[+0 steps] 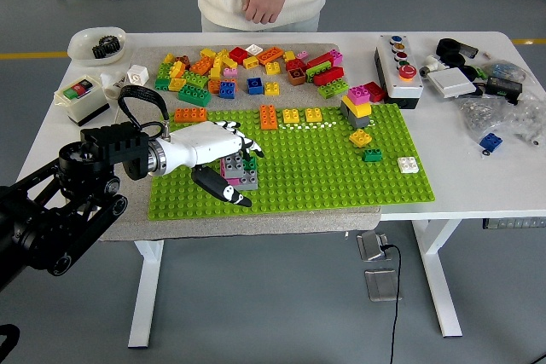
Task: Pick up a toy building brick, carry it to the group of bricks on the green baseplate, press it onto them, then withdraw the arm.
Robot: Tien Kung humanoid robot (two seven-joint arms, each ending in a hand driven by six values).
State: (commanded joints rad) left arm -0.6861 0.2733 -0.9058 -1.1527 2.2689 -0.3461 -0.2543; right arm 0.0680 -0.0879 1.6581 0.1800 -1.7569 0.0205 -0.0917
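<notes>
1. Even, bright overhead light fills the room; the white rectangular table [478, 178] reads clean, without burnt-out patches.
2. Soft, short shadows fall beneath the table toward 6 o'clock on the grey floor [281, 304].
3. The studded green plastic baseplate [341, 172] shows no glare.
4. Focus holds across the frame; the black robot arm [51, 219] at 8 o'clock is slightly soft.

Green baseplate [324, 168], grey-pink-green bricks [239, 171]
</notes>
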